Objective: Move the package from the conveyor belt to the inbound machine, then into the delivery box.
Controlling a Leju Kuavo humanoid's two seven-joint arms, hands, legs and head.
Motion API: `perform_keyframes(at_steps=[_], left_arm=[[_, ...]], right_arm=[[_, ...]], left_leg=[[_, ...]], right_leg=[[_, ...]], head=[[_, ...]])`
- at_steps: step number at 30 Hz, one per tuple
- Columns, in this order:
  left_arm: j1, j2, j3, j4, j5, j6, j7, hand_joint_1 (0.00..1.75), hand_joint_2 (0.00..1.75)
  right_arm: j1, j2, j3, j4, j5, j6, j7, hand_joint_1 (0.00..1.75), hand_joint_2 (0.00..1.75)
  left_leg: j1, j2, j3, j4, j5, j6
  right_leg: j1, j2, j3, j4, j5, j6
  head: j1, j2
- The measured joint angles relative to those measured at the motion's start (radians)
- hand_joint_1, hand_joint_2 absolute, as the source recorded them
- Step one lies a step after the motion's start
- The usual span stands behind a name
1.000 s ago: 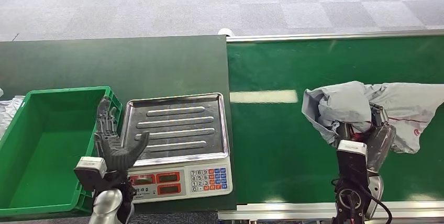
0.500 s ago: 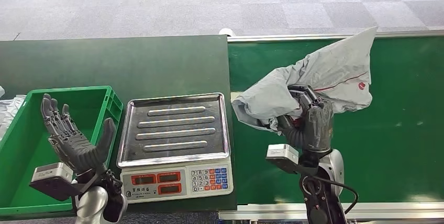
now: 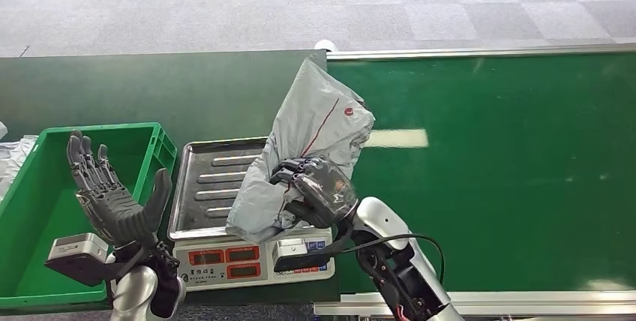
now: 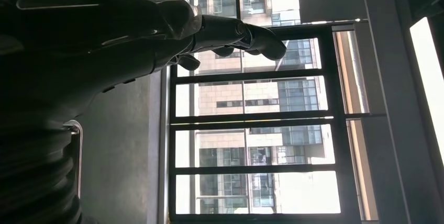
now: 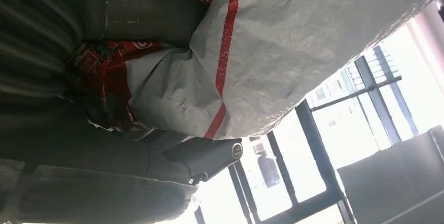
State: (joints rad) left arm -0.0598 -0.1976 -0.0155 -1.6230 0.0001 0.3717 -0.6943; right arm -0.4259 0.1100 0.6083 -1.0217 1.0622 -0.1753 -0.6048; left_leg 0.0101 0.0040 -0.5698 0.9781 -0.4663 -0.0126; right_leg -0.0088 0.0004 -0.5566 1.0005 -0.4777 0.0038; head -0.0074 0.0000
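The right hand (image 3: 319, 190) is holding the grey package (image 3: 315, 130) over the scale tray (image 3: 217, 186), off the conveyor belt (image 3: 510, 171), while the left hand (image 3: 112, 197) is waiting wide open by the green box (image 3: 45, 208), which is not getting it yet.

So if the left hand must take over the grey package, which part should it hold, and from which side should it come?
Probably the lower bunched end of the grey package, approached from the robot's left, over the scale tray. That end hangs nearest the left hand, which is raised with fingers apart. The right hand grips the middle, and the upper flap looks loose and thin.
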Motion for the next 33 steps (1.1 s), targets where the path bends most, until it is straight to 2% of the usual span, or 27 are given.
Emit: perform_keyframes(at_steps=[9, 14, 19, 21, 22, 24, 26, 27, 33], left_arm=[[0.003, 0.001, -0.018, 0.012, 0.0, -0.004, 0.0, 0.0, 1.75], [0.007, 0.004, -0.029, 0.016, 0.0, 0.006, 0.0, 0.0, 1.75], [0.008, 0.006, -0.036, 0.016, 0.0, 0.007, 0.0, 0.0, 1.75], [0.008, 0.006, -0.037, 0.016, 0.0, 0.008, 0.0, 0.0, 1.75], [0.008, 0.007, -0.037, 0.016, 0.0, 0.008, 0.0, 0.0, 1.75], [0.008, 0.008, -0.037, 0.017, 0.0, 0.01, 0.0, 0.0, 1.75], [0.008, 0.009, -0.038, 0.018, 0.0, 0.015, 0.0, 0.0, 1.75], [0.008, 0.009, -0.038, 0.019, 0.0, 0.019, 0.0, 0.0, 1.75], [0.011, 0.012, -0.038, 0.022, 0.008, 0.024, 0.0, 0.0, 1.75]], right_arm=[[-0.056, 0.008, 0.133, 0.117, -0.073, 0.019, -0.041, 1.73, 1.75], [-0.098, 0.014, 0.185, 0.152, -0.15, -0.002, -0.009, 1.4, 1.75], [-0.156, 0.035, 0.21, 0.227, -0.195, -0.047, 0.006, 1.4, 1.75], [-0.165, 0.04, 0.214, 0.243, -0.197, -0.049, 0.007, 1.17, 1.75], [-0.168, 0.042, 0.216, 0.25, -0.198, -0.05, 0.008, 0.97, 1.75], [-0.174, 0.045, 0.221, 0.263, -0.203, -0.058, 0.009, 0.41, 1.75], [-0.178, 0.051, 0.224, 0.275, -0.217, -0.075, 0.009, 0.04, 1.75], [-0.181, 0.054, 0.226, 0.281, -0.229, -0.084, 0.011, 0.0, 1.75], [-0.192, 0.066, 0.218, 0.29, -0.342, -0.081, 0.026, 0.0, 1.75]], left_leg=[[0.0, 0.0, 0.0, 0.0, 0.0, 0.0], [0.0, 0.0, 0.0, 0.0, 0.0, 0.0], [0.0, 0.0, 0.0, 0.0, 0.0, 0.0], [0.0, 0.0, 0.0, 0.0, 0.0, 0.0], [0.0, 0.0, 0.0, 0.0, 0.0, 0.0], [0.0, 0.0, 0.0, 0.0, 0.0, 0.0], [0.0, 0.0, 0.0, 0.0, 0.0, 0.0], [0.0, 0.0, 0.0, 0.0, 0.0, 0.0], [0.0, 0.0, 0.0, 0.0, 0.0, 0.0]], right_leg=[[0.0, 0.0, 0.0, 0.0, 0.0, 0.0], [0.0, 0.0, 0.0, 0.0, 0.0, 0.0], [0.0, 0.0, 0.0, 0.0, 0.0, 0.0], [0.0, 0.0, 0.0, 0.0, 0.0, 0.0], [0.0, 0.0, 0.0, 0.0, 0.0, 0.0], [0.0, 0.0, 0.0, 0.0, 0.0, 0.0], [0.0, 0.0, 0.0, 0.0, 0.0, 0.0], [0.0, 0.0, -0.001, 0.0, 0.0, 0.0], [0.0, 0.0, 0.0, 0.0, 0.0, 0.0]], head=[[0.0, 0.0], [0.0, 0.0], [0.0, 0.0], [0.0, 0.0], [0.0, 0.0], [0.0, 0.0], [0.0, 0.0], [0.0, 0.0], [0.0, 0.0]])
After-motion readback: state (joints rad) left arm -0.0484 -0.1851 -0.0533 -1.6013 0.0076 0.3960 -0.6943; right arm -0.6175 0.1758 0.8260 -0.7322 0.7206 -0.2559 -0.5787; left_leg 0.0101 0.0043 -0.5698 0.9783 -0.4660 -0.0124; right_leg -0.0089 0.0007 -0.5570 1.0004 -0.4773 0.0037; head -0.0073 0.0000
